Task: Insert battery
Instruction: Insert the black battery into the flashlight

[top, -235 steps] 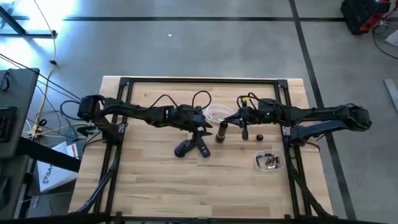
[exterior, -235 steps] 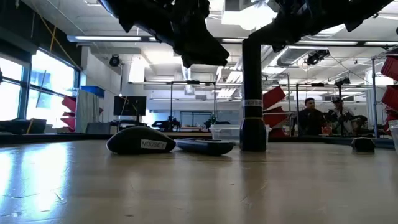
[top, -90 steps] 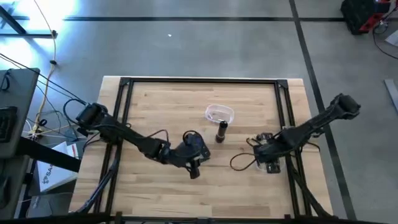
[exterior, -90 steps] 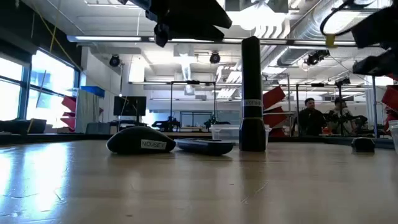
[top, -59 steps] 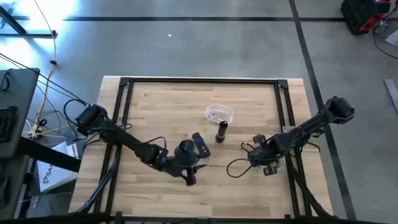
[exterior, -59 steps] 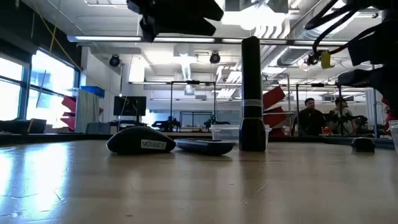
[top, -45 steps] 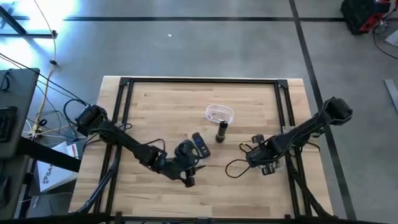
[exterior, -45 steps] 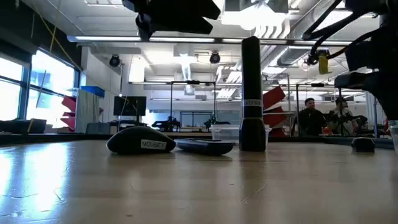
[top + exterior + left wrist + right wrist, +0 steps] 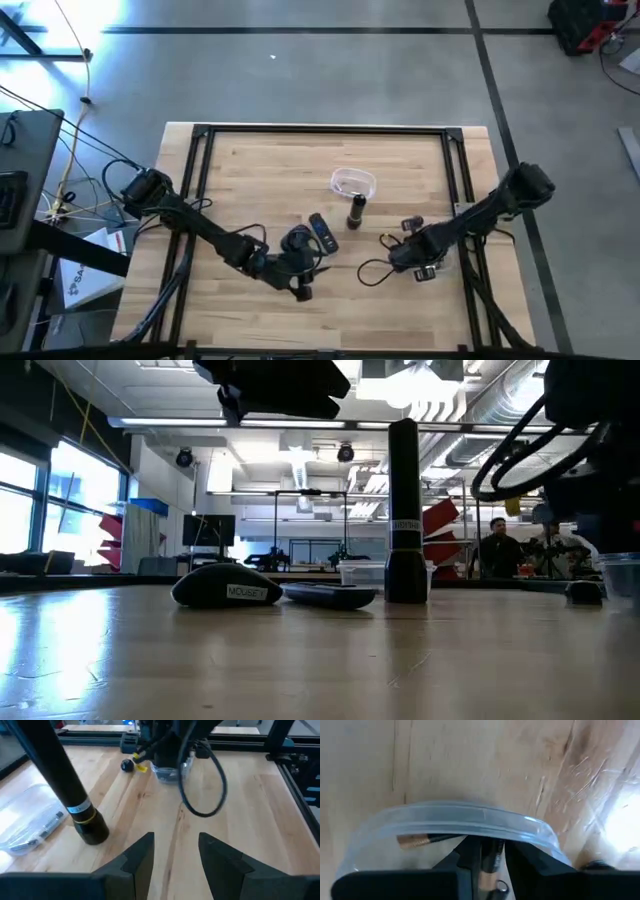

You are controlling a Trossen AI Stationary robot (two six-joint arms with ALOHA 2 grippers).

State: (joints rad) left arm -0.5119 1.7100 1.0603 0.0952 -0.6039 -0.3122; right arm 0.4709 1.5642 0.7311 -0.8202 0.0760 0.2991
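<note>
The right gripper is seen lowered into a clear round container near the right edge of the table; its 2 fingers are parted slightly on either side of a dark battery, though it cannot be told for certain whether the pads already press on it. A 2nd battery with a brass-coloured end lies crosswise just beside the first, inside the same container. The straddled battery's long axis appears to run along the line of the fingers rather than across them, so a clean pinch across its width is judged possible. In the high view the right gripper sits well apart from the flashlight, which stands upright near the table's middle. The left gripper, its fingers spread and empty, is held well above the height of the mouse, with the flashlight nearer to it than to the right arm.
</note>
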